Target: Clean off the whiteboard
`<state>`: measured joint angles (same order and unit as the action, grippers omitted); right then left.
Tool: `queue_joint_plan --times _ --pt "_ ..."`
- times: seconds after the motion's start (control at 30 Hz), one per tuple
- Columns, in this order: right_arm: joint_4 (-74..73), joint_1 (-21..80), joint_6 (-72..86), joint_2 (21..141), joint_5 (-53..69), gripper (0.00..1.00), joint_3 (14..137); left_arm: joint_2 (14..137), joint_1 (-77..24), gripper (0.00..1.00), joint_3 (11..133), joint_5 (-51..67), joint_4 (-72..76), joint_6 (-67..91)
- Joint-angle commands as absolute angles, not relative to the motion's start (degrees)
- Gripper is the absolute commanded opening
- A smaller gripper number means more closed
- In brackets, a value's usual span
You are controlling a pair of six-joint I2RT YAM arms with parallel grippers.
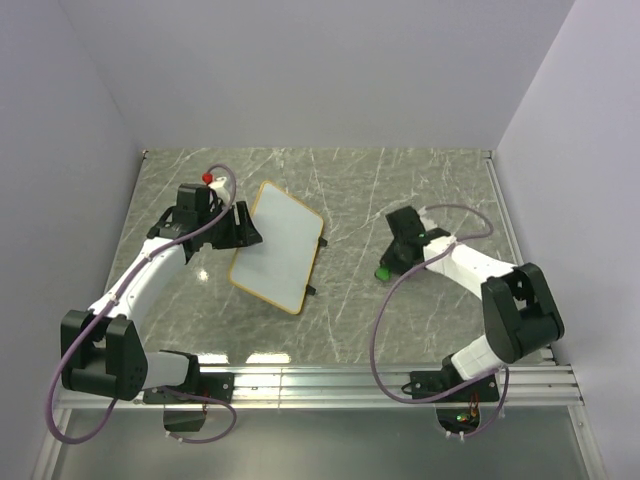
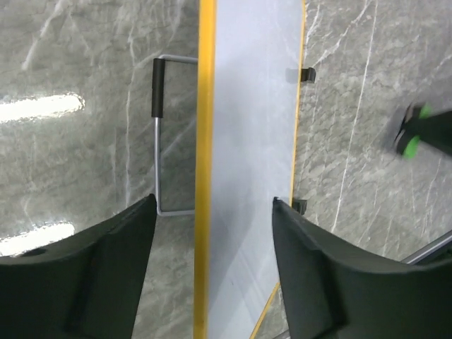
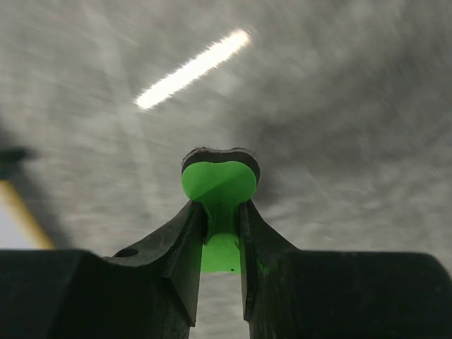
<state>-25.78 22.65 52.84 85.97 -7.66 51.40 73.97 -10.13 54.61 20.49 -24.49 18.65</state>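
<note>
The whiteboard [image 1: 278, 250], white with a thin orange frame, lies left of the table's middle, its surface blank. In the left wrist view the whiteboard [image 2: 251, 141] runs upward between my fingers, with two small black feet on its right edge. My left gripper [image 1: 243, 225] is at the board's upper left edge; in its wrist view the gripper [image 2: 214, 201] is open wide, its jaws on either side of the frame. My right gripper [image 1: 388, 265] is shut on a green eraser [image 3: 219, 180] with a dark pad, low over the table to the right of the board.
A bent wire stand with a black sleeve [image 2: 158, 95] shows beside the board's left edge. The eraser also shows far right in the left wrist view [image 2: 413, 141]. Grey walls enclose the marble table; a metal rail [image 1: 400, 380] runs along the near edge.
</note>
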Motion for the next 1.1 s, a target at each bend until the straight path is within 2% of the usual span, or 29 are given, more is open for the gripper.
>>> queue_joint_plan --times 0.0,0.03,0.1,0.13,0.17,0.2,0.23,0.3,0.33,0.37,0.5,0.67,0.77,1.07 --pt "-23.1 23.2 53.5 86.5 -8.3 0.0 46.2 73.7 -10.4 0.71 56.9 18.7 -25.2 17.8" --pt "-22.5 23.2 53.7 86.8 -8.3 0.0 45.2 73.8 -10.5 0.75 57.3 18.7 -25.6 17.9" --pt "-20.7 23.2 54.1 87.3 -8.6 0.14 42.5 73.9 -10.5 0.78 58.7 18.9 -26.4 18.4" --pt "-20.1 23.2 54.0 87.4 -8.6 0.41 41.9 73.8 -10.5 0.79 59.3 18.9 -26.8 18.5" --pt "-20.0 23.4 53.9 87.5 -8.7 0.55 41.3 73.8 -10.5 0.8 60.5 18.7 -27.2 18.5" --pt "-20.4 23.4 54.1 87.1 -9.1 0.64 41.2 73.7 -10.5 0.81 61.2 18.6 -27.9 18.5" --pt "-20.7 23.5 54.1 86.6 -9.3 0.79 41.2 73.3 -10.5 0.83 61.8 18.4 -28.3 18.4" --pt "-22.6 23.5 54.1 85.0 -9.6 0.9 41.7 72.8 -10.5 0.86 63.5 17.4 -29.5 18.3" --pt "-23.4 23.4 53.9 82.7 -9.8 0.99 42.1 72.3 -10.5 0.96 64.1 17.3 -29.8 18.3" --pt "-24.3 23.5 53.5 81.3 -9.8 1.0 43.2 72.2 -10.5 0.99 65.2 16.9 -30.1 18.4" --pt "-29.9 24.3 49.2 70.7 -7.0 1.0 48.1 71.3 -10.5 0.99 67.7 15.0 -32.3 18.5" --pt "-27.3 27.2 41.5 61.5 12.2 1.0 56.2 68.5 -10.4 0.99 68.6 7.6 -35.2 20.2" --pt "-31.6 30.0 41.0 56.5 15.1 1.0 59.4 66.7 -10.4 0.99 67.4 3.1 -36.6 22.0" --pt "-38.7 30.4 43.2 33.9 18.3 1.0 47.9 62.0 -10.4 0.99 66.4 -2.9 -40.5 24.5"
